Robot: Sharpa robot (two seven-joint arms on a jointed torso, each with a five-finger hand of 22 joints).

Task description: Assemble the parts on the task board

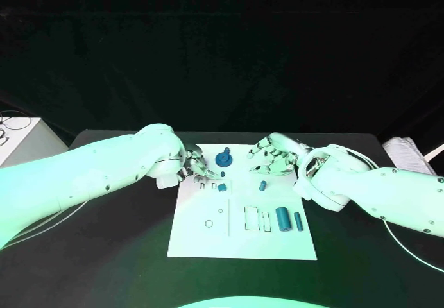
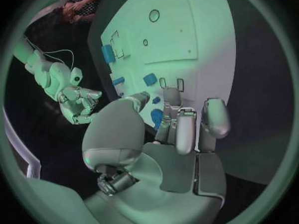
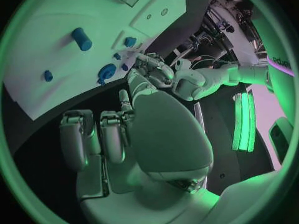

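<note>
The white task board (image 1: 242, 239) lies mid-table. A blue gear-like part (image 1: 225, 158) stands at its far edge, also seen in the left wrist view (image 2: 156, 117) and the right wrist view (image 3: 106, 73). Small blue parts (image 1: 222, 187) (image 1: 263, 186) sit below it, and two blue cylinders (image 1: 281, 219) (image 1: 298, 222) lie at the right. My left hand (image 1: 196, 165) hovers beside the gear's left, fingers apart, holding nothing. My right hand (image 1: 269, 158) hangs over the board's far right corner with loosely bent fingers and nothing in it.
A white box (image 1: 20, 138) stands at the table's far left and a pale object (image 1: 405, 151) at its far right. Outlined slots (image 1: 251, 217) mark the board near the cylinders. Black tabletop (image 1: 111, 244) surrounds the board.
</note>
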